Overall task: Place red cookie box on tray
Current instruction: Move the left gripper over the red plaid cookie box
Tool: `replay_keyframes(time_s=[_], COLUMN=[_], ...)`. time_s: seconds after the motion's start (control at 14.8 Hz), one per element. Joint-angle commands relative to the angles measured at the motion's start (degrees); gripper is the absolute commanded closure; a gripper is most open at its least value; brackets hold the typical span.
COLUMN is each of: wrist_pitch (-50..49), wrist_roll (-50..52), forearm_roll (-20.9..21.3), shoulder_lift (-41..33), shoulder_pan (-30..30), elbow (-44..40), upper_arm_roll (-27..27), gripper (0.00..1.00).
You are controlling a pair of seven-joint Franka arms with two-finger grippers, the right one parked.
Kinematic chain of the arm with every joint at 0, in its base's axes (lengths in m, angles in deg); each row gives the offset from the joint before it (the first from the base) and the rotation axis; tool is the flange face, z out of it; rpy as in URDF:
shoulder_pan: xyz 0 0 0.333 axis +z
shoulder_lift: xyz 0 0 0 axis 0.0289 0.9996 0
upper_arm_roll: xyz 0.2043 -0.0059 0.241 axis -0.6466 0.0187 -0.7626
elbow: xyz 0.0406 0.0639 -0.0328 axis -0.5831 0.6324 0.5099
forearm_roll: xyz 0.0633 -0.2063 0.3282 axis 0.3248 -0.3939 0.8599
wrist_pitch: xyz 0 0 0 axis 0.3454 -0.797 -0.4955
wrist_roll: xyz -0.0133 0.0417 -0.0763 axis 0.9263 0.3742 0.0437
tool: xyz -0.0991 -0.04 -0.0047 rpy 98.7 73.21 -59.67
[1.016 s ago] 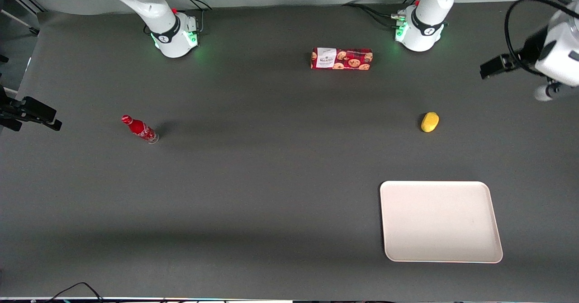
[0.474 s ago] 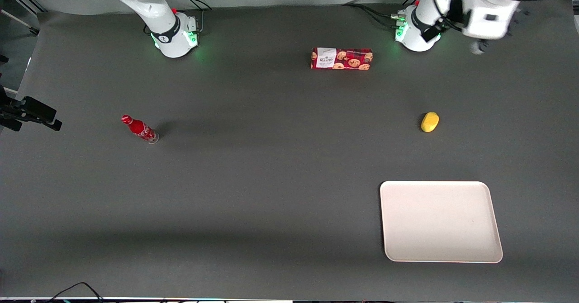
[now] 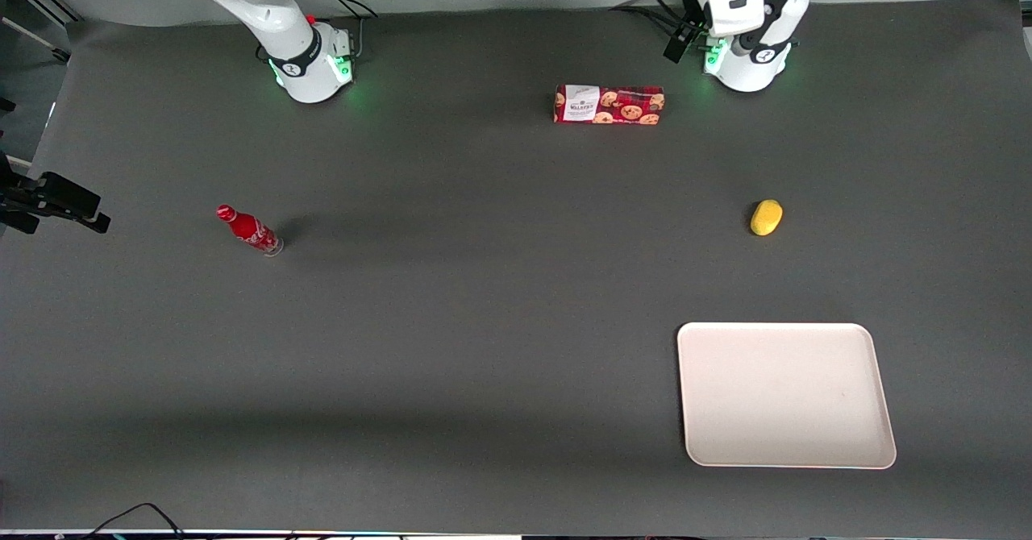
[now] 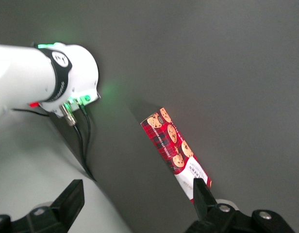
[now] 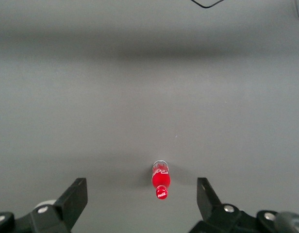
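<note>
The red cookie box [image 3: 609,105] [image 4: 175,151] lies flat on the dark grey table [image 3: 484,322], long and narrow, red plaid with chocolate-chip cookies printed on it and a white label at one end. It lies farther from the front camera than the cream-white tray [image 3: 784,395], well apart from it. The gripper [image 4: 138,206] hangs high above the table near its own arm's base [image 3: 746,60], fingers spread wide and holding nothing. A yellow object [image 3: 766,217] lies between box and tray; a red soda bottle [image 3: 249,230] stands toward the parked arm's end.
</note>
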State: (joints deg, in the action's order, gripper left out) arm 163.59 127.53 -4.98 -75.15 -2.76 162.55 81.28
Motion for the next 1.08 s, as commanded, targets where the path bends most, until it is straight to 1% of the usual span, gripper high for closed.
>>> replay_keyframes(time_s=[0.0,0.14,0.27,0.41,0.54,0.61,0.74,0.95,1.02], wrist_pitch=[5.7,9.5,12.9,15.8,18.2,18.8,19.4,21.4,21.4], wrist_roll=[9.1,13.2,15.1,17.0,17.1,17.3,17.3,17.4,17.3], forearm_roll=[-3.9,-5.9,-8.9,-9.6,-12.5,-13.2,-13.9,-13.9,-13.9], shoulder_lift=[-1.4,-1.3,-1.2,-1.0,-0.6,-0.5,-0.3,2.7,2.8], shoulder_pan=[-0.8,-1.0,-1.0,-1.1,-1.0,-0.9,-0.9,-0.3,-0.3], elbow=[4.5,6.6,7.9,8.9,9.5,9.5,9.5,9.4,9.4], upper_arm_roll=[6.6,11.2,13.8,16.1,20.8,23.1,24.1,27.4,27.4], gripper=[0.00,0.00,0.00,0.00,0.00,0.00,0.00,0.00,0.00])
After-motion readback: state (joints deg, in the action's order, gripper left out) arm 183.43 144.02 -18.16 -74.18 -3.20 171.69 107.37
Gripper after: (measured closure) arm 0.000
